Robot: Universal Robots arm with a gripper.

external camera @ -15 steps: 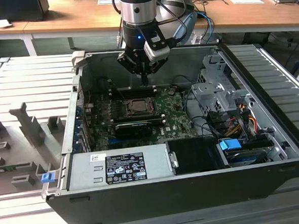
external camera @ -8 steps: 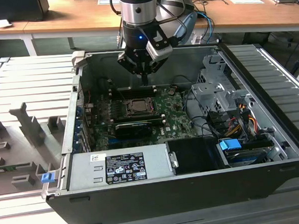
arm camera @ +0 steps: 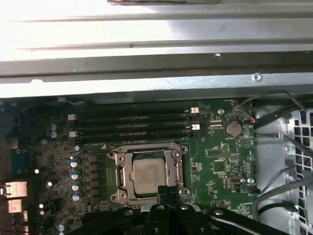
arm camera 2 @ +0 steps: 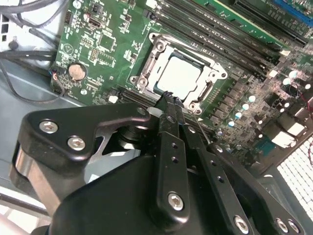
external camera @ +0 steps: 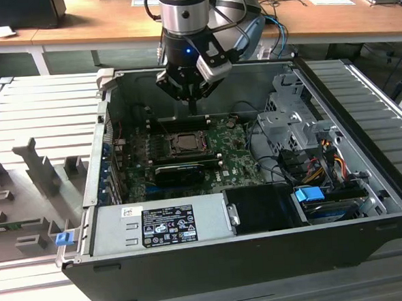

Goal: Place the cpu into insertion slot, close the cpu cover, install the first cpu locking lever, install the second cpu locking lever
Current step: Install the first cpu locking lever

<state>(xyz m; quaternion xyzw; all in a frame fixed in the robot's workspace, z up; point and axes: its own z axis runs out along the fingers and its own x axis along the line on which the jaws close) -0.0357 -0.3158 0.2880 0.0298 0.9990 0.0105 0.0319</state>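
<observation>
The cpu (external camera: 185, 143) (arm camera 2: 180, 76) (arm camera: 148, 175), a pale square chip, lies flat in the insertion slot (external camera: 204, 149) on the green motherboard (arm camera: 215, 161). The silvery cpu cover (arm camera 2: 157, 49) (arm camera: 122, 169) lies down around it, framing the chip in its window. My gripper (external camera: 193, 110) (arm camera 2: 171, 96) (arm camera: 168, 192) hangs a little above the slot's edge, on the side nearer the case's back wall in the exterior view. Its black fingers (arm camera 2: 166, 147) meet at the tips, shut, with nothing between them. Whether the locking levers are latched cannot be told.
The motherboard sits inside an open computer case (external camera: 370, 242). Long black memory slots (arm camera: 132, 125) run beside the socket. A black card (external camera: 178, 171), a grey power supply (external camera: 158, 225), a drive cage (external camera: 291, 121) and loose cables (arm camera: 279, 142) crowd the space around it.
</observation>
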